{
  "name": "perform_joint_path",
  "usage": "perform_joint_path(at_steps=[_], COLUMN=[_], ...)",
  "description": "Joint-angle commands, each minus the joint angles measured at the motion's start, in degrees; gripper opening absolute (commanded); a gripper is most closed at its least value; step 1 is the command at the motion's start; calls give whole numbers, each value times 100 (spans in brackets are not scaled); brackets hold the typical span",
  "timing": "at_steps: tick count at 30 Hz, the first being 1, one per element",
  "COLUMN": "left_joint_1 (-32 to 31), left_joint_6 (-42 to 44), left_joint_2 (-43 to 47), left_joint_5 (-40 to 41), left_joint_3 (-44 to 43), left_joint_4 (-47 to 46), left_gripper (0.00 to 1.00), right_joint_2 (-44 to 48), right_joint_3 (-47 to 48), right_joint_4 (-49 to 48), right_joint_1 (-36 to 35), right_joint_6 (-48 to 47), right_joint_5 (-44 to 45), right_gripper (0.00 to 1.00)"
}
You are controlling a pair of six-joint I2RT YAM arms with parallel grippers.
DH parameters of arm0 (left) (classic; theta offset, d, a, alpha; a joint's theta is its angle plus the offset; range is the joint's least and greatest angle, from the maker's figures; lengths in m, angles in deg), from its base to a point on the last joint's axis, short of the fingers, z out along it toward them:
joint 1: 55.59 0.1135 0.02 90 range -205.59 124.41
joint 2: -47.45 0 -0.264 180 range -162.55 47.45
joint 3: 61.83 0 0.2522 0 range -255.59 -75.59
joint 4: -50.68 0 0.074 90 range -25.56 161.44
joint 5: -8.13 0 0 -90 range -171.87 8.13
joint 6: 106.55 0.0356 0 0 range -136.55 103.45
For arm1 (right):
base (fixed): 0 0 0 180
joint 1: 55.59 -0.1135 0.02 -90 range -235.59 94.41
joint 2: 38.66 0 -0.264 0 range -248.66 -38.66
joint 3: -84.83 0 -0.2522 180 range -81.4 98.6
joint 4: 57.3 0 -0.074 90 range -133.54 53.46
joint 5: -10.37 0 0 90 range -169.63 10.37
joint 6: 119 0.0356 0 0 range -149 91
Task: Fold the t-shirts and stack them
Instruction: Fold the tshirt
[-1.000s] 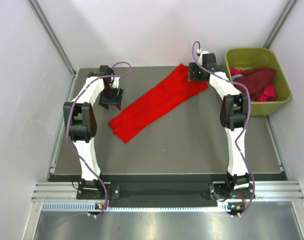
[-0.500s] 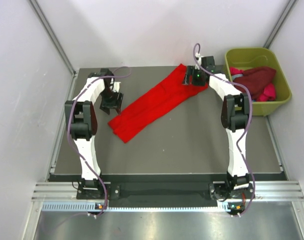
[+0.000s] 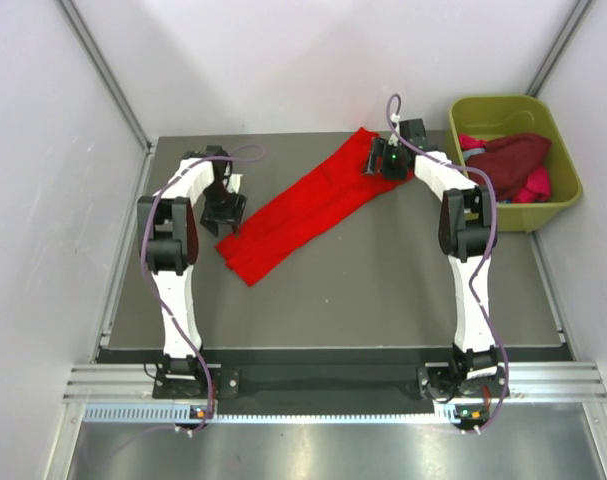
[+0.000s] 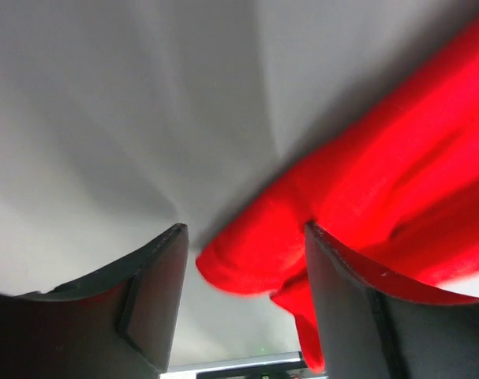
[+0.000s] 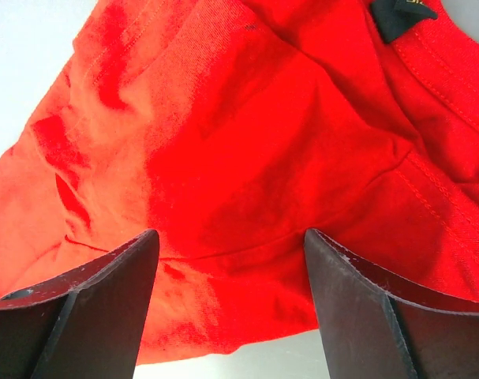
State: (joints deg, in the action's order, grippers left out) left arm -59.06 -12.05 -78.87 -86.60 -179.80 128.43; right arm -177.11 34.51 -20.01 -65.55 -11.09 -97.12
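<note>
Left gripper [image 4: 245, 230] apart at the tip of the shirt [image 3: 313, 205], right gripper [image 5: 230, 234] apart over its collar end; if I grab one layer only, the fold skews.

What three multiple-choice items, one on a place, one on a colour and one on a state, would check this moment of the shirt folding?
1. Where is the green tub?
A. far right corner
B. near left corner
C. in the middle

2. What colour is the shirt lying in a long strip?
A. maroon
B. pink
C. bright red

3. How is the right claw?
A. shut on the tub's rim
B. open over the shirt's far end
C. shut, lifting the shirt

Key:
1 A: the top view shows the tub at the far right.
2 C: the strip is bright red in every view.
3 B: the right wrist view shows its fingers apart, with the cloth lying flat below them.
</note>
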Motion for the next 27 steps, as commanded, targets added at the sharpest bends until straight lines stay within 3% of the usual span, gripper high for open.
perform_joint_path(at_steps=[1,4,7,22,27], left_joint_1=[30,30,30,-58,-417], left_joint_6=[69,69,61,-1,-27], left_joint_2=[-261,-410,-446,951,1355], left_joint_5=[87,86,130,-599,-985], left_joint_3=[-241,-320,-267,1717,2281], left_joint_4=[123,167,202,466,536], left_gripper=[64,51,0,0,0], right_joint_2=[-6,2,3,-331,-472], right_joint_3=[-43,-52,-122,264,449], right_joint_4=[20,64,99,117,55], right_joint_1=[-15,-6,29,81,81], right_joint_6=[160,125,168,441,432], right_joint_5=[-123,-35,36,80,36], right_gripper=[74,75,74,74,75])
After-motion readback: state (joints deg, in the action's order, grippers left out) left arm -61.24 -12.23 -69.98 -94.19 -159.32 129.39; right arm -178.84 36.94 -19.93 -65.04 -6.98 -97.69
